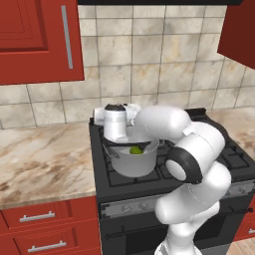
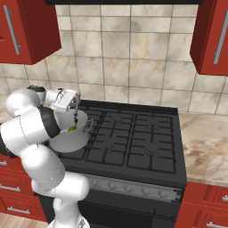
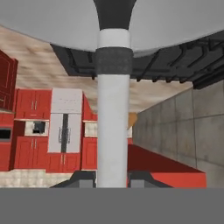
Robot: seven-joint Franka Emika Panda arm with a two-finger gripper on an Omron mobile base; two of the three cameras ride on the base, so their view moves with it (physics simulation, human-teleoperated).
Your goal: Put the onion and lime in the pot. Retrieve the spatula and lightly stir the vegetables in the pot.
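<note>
The grey steel pot (image 1: 132, 163) stands on the front left burner of the black stove (image 2: 133, 133). The bright green lime (image 1: 135, 150) lies inside it and also shows at the pot's (image 2: 71, 140) near rim as a green patch, the lime (image 2: 72, 129). The onion is hidden. My gripper (image 2: 76, 103) hangs over the pot, shut on the spatula's thin handle (image 2: 76, 115), which reaches down into it. In the hand view the gripper (image 3: 113, 178) clamps the pale handle (image 3: 113, 131), and the black blade (image 3: 114, 13) rests against the pot's pale inside (image 3: 43, 22).
A marble counter (image 1: 45, 154) runs left of the stove, and another stretch of counter (image 2: 205, 142) lies to its right. Red wall cabinets (image 1: 35, 40) hang above the left counter. My own white arm (image 1: 194, 154) crosses in front of the stove.
</note>
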